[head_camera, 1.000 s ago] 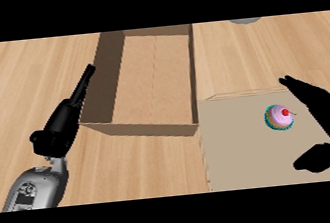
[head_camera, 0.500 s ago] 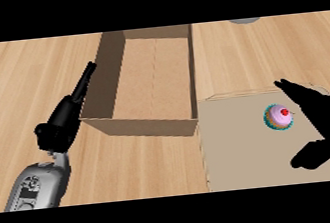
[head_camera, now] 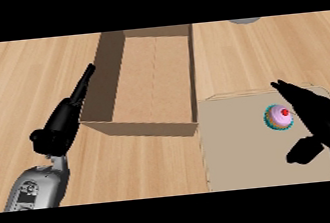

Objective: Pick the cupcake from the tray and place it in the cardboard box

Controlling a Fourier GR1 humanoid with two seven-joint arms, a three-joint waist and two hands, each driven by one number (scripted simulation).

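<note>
Right hand (head_camera: 318, 115): black, over the tray's right side, entering from the lower right. Fingers straight and pointed toward the tray's far edge, thumb spread low toward the near edge. Holds nothing. The open spread suits an approach to a grasp, judged as the step in hand.

Cupcake (head_camera: 278, 116): pink frosting, red dot on top, teal wrapper. Stands upright on the tray, nearer its right edge than its left, and nearer its far edge than its near one. Lies just beside the right hand's fingers, on their left side; whether a finger touches the wrapper cannot be told from this steep angle. Not yet lifted.

Tray (head_camera: 231, 147): flat, tan, rectangular, at the counter's near right. Its far left corner sits close to the box's near right corner.

Cardboard box (head_camera: 106, 74): open-topped, brown, nothing visible inside, left of and beyond the tray. Open mouth faces up, ready to receive the cupcake.

Left hand (head_camera: 71, 107): black, fingers straight, lying along the box's left wall outside it, holding nothing; appears to rest there.

Counter (head_camera: 16, 77): light wood planking, carrying all of the above.

Grey round object (head_camera: 244, 20): at the far edge, cut off, unidentified.
</note>
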